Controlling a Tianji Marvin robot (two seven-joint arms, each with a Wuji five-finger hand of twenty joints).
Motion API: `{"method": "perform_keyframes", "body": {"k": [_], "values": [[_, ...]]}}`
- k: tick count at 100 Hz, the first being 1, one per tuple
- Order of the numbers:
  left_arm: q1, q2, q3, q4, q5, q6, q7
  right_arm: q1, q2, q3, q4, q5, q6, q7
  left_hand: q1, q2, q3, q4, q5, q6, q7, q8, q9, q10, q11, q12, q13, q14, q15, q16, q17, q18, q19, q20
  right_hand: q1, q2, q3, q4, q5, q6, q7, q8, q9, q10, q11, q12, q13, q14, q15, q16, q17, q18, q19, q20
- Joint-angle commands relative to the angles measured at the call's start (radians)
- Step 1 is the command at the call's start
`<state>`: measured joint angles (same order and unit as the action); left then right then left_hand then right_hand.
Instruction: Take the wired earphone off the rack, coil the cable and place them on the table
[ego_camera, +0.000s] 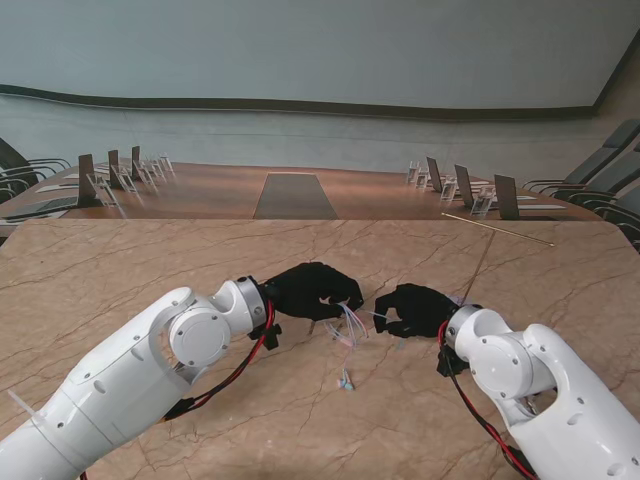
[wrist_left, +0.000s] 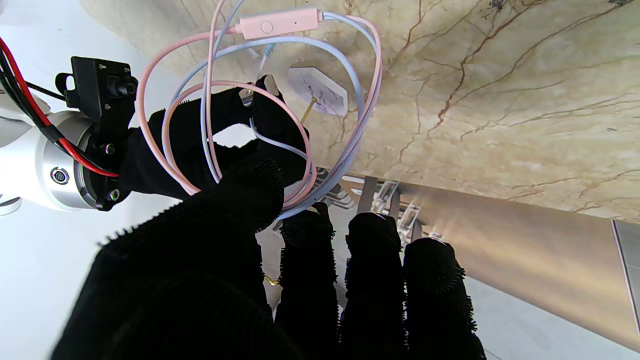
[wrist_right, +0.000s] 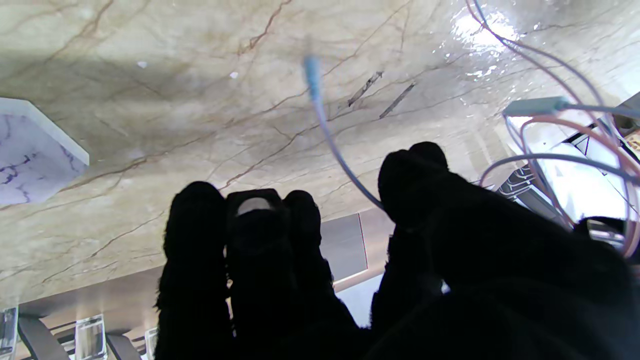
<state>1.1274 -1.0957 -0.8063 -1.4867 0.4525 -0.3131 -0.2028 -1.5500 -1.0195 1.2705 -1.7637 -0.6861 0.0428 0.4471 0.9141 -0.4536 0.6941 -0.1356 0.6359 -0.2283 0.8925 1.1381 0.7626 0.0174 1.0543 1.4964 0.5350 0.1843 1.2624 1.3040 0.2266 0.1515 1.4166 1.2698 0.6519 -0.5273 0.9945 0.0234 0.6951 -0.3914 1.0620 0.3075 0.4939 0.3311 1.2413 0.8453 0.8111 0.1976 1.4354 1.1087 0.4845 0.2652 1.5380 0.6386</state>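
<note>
Marble table (ego_camera: 120, 260), beige with brown veins, fills the stand view. Both black-gloved hands meet near its middle. Left hand (ego_camera: 312, 291) has loops of pink-and-blue earphone cable (ego_camera: 350, 322) hanging from its fingers, above the table. Right hand (ego_camera: 415, 309) sits just beside the loops, pinching a thin strand that runs toward them. A small pale-blue end of the cable (ego_camera: 346, 381) lies or dangles nearer to me; too small to tell which. Thin rack rod (ego_camera: 497, 229) stands farther off on the right.

Left wrist view: left hand (wrist_left: 280, 260) closed on the cable (wrist_left: 350, 125), several coils gathered between thumb and fingers. Pink inline remote (wrist_left: 277, 22) sits on the outer loop. Right hand (wrist_left: 225, 135) is beyond the coils, fingertips touching a blue strand. White marble rack base (wrist_left: 317, 90) sits on the table beyond.

Right wrist view: right hand (wrist_right: 400, 240) grips a blue strand (wrist_right: 330, 140) between thumb and finger; the other fingers are curled. Blurred blue tip (wrist_right: 311, 75) sticks out free. Coils (wrist_right: 565, 150) hang beside it. Rack base (wrist_right: 35, 155) at the edge.
</note>
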Motion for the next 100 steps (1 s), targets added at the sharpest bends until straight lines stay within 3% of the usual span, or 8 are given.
{"method": "perform_keyframes", "body": {"k": [1,11,19,27,38,48,70,100], "values": [[0.007,0.0,-0.002,0.001,0.002,-0.001,-0.004,0.0,0.001,-0.005,-0.005,-0.008,0.005,0.012,0.032,0.035,-0.032,0.024,-0.01,0.006,0.037,0.029,0.011,-0.019,0.018,0.012,0.019,0.001,0.01,0.018,-0.003,0.002,0.028,0.03,-0.023,-0.024,-0.039,-0.068,0.043,0.03,0.024,0.009,0.17,-0.01,0.072,0.069,0.125,0.018,0.096,0.016,0.105,-0.02,0.126,0.054],[0.007,0.0,-0.002,0.002,0.004,-0.001,-0.003,0.002,0.003,-0.007,-0.01,0.012,0.022,0.028,0.033,0.036,-0.033,0.024,-0.011,0.007,0.037,0.028,0.011,-0.019,0.018,0.012,0.019,0.001,0.01,0.018,-0.003,0.002,0.028,0.03,0.08,0.006,-0.097,-0.068,-0.018,0.153,0.064,0.008,0.438,-0.026,0.112,0.07,0.281,0.052,0.194,-0.089,0.236,0.034,0.197,0.005],[0.007,0.0,-0.002,0.002,0.002,0.002,-0.004,-0.005,-0.003,-0.012,-0.009,0.019,0.028,-0.005,0.033,0.035,-0.034,0.024,-0.009,0.007,0.038,0.029,0.011,-0.019,0.018,0.012,0.019,0.001,0.01,0.018,-0.003,0.002,0.028,0.03,0.128,-0.039,-0.05,-0.09,-0.016,0.244,0.096,-0.058,0.494,-0.03,0.053,0.034,0.32,0.075,0.211,-0.15,0.281,0.057,0.222,-0.008],[0.007,0.0,-0.001,0.002,0.002,0.005,-0.005,-0.012,-0.01,-0.017,-0.009,0.017,0.038,-0.04,0.034,0.036,-0.034,0.024,-0.011,0.007,0.036,0.028,0.01,-0.018,0.017,0.012,0.019,0.001,0.01,0.018,-0.004,0.002,0.028,0.03,0.143,-0.086,0.017,-0.119,-0.002,0.307,0.113,-0.117,0.539,-0.049,-0.04,-0.079,0.347,0.109,0.217,-0.227,0.33,0.104,0.211,-0.037],[0.01,0.0,-0.001,0.0,0.002,0.01,-0.005,-0.02,-0.016,-0.024,-0.013,0.026,0.058,-0.068,0.035,0.036,-0.036,0.023,-0.011,0.007,0.036,0.027,0.01,-0.018,0.017,0.012,0.019,0.001,0.01,0.018,-0.004,0.002,0.027,0.029,0.16,-0.141,0.1,-0.118,0.003,0.335,0.153,-0.119,0.571,-0.056,-0.112,-0.169,0.366,0.142,0.159,-0.279,0.361,0.154,0.174,-0.067],[0.012,0.0,-0.002,-0.002,0.003,0.016,-0.003,-0.021,-0.021,-0.03,-0.01,0.055,0.07,-0.087,0.036,0.037,-0.037,0.023,-0.01,0.008,0.036,0.026,0.01,-0.018,0.016,0.012,0.018,0.002,0.008,0.017,-0.005,0.003,0.027,0.029,0.166,-0.156,0.168,-0.091,-0.006,0.254,0.258,-0.004,0.575,-0.044,-0.119,-0.208,0.367,0.155,0.122,-0.297,0.362,0.169,0.151,-0.086],[0.018,0.0,-0.004,-0.006,0.009,0.022,0.0,-0.025,-0.036,-0.028,-0.004,0.173,0.07,-0.133,0.038,0.037,-0.039,0.024,-0.01,0.009,0.037,0.026,0.009,-0.019,0.016,0.011,0.016,0.002,0.003,0.014,-0.007,0.002,0.023,0.026,0.163,-0.139,0.253,-0.038,0.0,0.27,0.291,0.198,0.553,0.036,-0.081,-0.205,0.373,0.175,0.114,-0.294,0.364,0.22,0.107,-0.1],[0.021,-0.002,-0.003,-0.003,0.012,0.03,0.009,-0.037,-0.048,-0.004,-0.032,0.282,0.119,-0.149,0.04,0.042,-0.046,0.022,-0.015,0.003,0.039,0.03,0.003,-0.025,0.012,0.013,0.01,0.0,-0.011,0.006,-0.013,0.0,0.014,0.018,0.149,-0.057,0.237,0.018,-0.068,0.289,0.332,0.331,0.499,0.086,-0.012,-0.177,0.365,0.166,0.159,-0.285,0.375,0.24,0.109,-0.05]]}}
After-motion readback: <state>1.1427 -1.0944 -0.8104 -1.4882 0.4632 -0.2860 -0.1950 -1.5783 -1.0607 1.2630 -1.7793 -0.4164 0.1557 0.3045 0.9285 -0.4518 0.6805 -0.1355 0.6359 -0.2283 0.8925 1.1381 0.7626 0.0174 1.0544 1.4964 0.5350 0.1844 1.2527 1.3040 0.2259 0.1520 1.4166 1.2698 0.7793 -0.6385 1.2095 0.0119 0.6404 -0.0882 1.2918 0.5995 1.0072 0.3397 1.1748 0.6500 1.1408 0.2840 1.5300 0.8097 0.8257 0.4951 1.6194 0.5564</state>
